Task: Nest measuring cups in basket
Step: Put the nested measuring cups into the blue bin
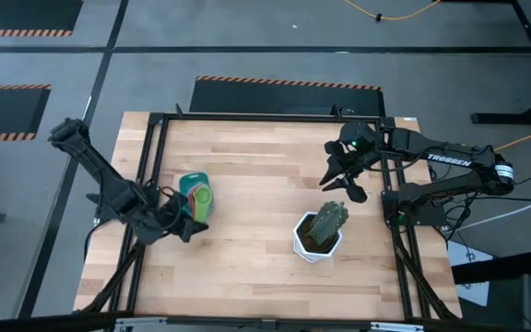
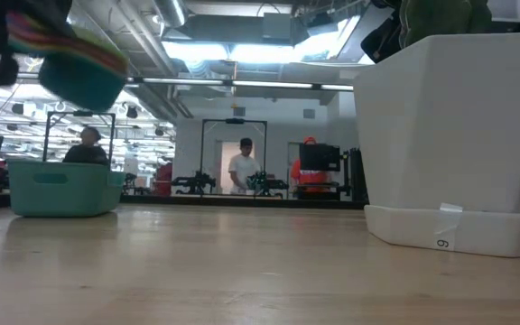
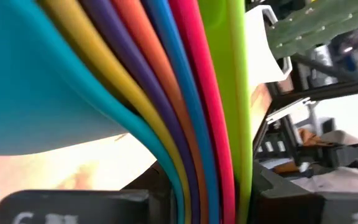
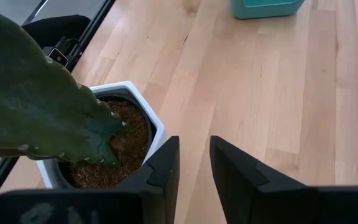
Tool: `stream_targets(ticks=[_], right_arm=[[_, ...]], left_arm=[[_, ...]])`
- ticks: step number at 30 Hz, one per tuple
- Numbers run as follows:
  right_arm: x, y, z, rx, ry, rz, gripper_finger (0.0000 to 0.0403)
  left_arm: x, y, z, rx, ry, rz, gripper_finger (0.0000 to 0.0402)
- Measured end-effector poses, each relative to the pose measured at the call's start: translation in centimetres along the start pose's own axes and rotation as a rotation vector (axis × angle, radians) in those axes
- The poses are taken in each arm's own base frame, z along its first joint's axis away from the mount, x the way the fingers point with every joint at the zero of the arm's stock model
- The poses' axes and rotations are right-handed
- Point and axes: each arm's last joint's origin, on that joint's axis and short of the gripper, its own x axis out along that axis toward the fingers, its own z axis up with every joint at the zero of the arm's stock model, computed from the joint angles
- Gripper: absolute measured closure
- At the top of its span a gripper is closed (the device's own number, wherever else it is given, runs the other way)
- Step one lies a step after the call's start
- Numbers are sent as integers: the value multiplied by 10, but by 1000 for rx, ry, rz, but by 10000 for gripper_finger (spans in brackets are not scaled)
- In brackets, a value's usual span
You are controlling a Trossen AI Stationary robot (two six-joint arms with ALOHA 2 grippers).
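Note:
A nested stack of measuring cups (image 2: 78, 65), in teal, yellow, purple, orange, blue, pink and green, hangs in the air at the table's left. My left gripper (image 1: 184, 221) is shut on the stack. Right under the stack, the teal basket (image 2: 61, 188) stands on its flat bottom on the wooden table. From above, the stack (image 1: 201, 196) covers part of the basket (image 1: 189, 181). My right gripper (image 4: 194, 168) hovers open with nothing between its fingers, on the far right beside a potted cactus. My left gripper pinches the bundled handles (image 3: 210, 149) of the nested cups between its two fingers (image 3: 73, 205). The handles lie side by side and run out from between the fingers to the bowls. The stack is lifted clear, tilted, above the basket.
A white hexagonal pot (image 1: 316, 242) with a green cactus (image 4: 36, 106) stands right of the table's middle, close under my right gripper. Black frame rails (image 1: 155, 148) run along the table's left, far and right edges. Bare wood lies between basket and pot.

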Motion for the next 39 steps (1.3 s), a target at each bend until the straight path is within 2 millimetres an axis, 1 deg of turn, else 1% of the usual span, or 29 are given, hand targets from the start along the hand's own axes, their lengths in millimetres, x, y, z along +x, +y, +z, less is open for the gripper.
stream_targets(ticks=[4, 8, 13, 17, 20, 23, 35, 39], right_arm=[[0, 0, 0, 0, 0, 0, 308], [0, 0, 0, 0, 0, 0, 308], [0, 0, 0, 0, 0, 0, 308], [0, 0, 0, 0, 0, 0, 308], [0, 0, 0, 0, 0, 0, 308], [0, 0, 0, 0, 0, 0, 308], [0, 0, 0, 0, 0, 0, 308], [0, 0, 0, 0, 0, 0, 308]], left_arm=[[10, 23, -13, -39, -24, -74, 321], [17, 46, -21, -80, -54, -134, 321], [16, 69, -24, -148, -104, -225, 321], [15, 89, -24, -168, -136, -248, 321], [15, 99, -24, -200, -146, -279, 321], [15, 105, -23, -224, -148, -301, 321], [15, 104, -27, -289, -22, -312, 321], [15, 105, -27, -317, -12, -300, 315]])
